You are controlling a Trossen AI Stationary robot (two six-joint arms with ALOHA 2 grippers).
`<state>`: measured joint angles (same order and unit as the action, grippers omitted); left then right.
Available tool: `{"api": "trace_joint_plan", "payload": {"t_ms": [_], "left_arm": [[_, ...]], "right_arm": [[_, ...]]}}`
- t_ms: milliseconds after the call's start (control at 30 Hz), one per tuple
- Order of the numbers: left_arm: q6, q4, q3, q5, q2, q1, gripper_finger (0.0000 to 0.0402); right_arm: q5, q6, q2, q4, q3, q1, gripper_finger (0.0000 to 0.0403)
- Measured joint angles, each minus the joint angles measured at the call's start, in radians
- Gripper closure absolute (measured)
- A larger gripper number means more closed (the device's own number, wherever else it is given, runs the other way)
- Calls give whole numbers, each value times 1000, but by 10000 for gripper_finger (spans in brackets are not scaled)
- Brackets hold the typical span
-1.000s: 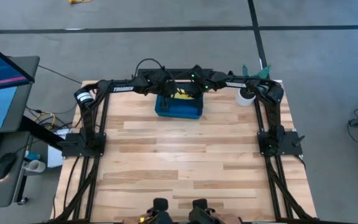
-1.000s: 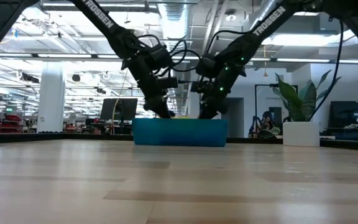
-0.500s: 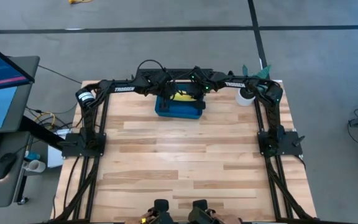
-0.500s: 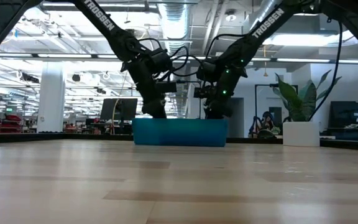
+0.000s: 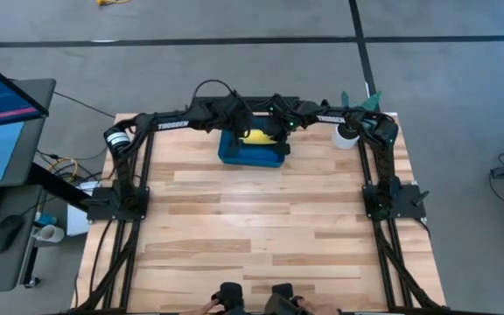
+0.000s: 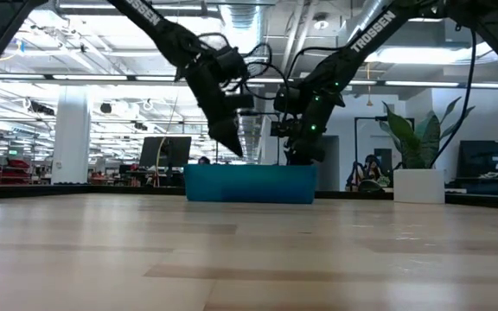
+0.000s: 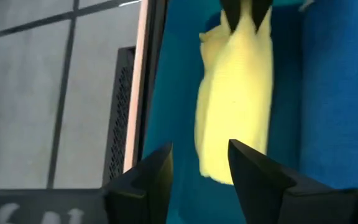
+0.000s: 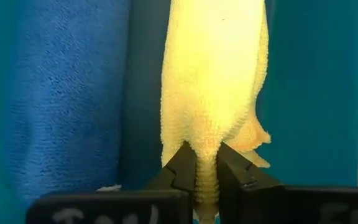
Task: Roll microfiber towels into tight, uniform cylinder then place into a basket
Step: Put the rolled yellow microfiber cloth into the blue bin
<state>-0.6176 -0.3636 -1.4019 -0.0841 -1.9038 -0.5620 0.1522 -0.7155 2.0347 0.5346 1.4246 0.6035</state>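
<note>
The rolled bright yellow microfiber towel (image 8: 213, 81) lies in the shallow dark teal-blue plastic tray (image 5: 252, 156), at twelve o'clock on the wooden table (image 5: 261, 227), its long axis running nine to three, parallel to the rolled medium blue towel (image 8: 67, 93) beside it. The right gripper (image 8: 206, 171) pinches the yellow roll's end. The left gripper (image 7: 201, 163) hovers above the other end, fingers spread. A small white plant pot (image 5: 346, 136) stands toward three o'clock.

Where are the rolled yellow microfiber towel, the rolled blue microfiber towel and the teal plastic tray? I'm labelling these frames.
Rolled yellow microfiber towel (image 8: 213, 81): right wrist view, middle of the roll.
Rolled blue microfiber towel (image 8: 67, 99): right wrist view, middle of the roll.
Teal plastic tray (image 6: 249, 184): low view, near wall.
</note>
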Motion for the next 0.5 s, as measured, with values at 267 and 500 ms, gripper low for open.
{"api": "trace_joint_plan", "payload": {"t_ms": [267,500], "left_arm": [[35,-133,-15,-9,127,4,269],[115,-254,-16,-5,246,23,274]], "right_arm": [[-77,0,0,-3,1,-27,305],[-219,-19,-6,17,1,-57,201]]}}
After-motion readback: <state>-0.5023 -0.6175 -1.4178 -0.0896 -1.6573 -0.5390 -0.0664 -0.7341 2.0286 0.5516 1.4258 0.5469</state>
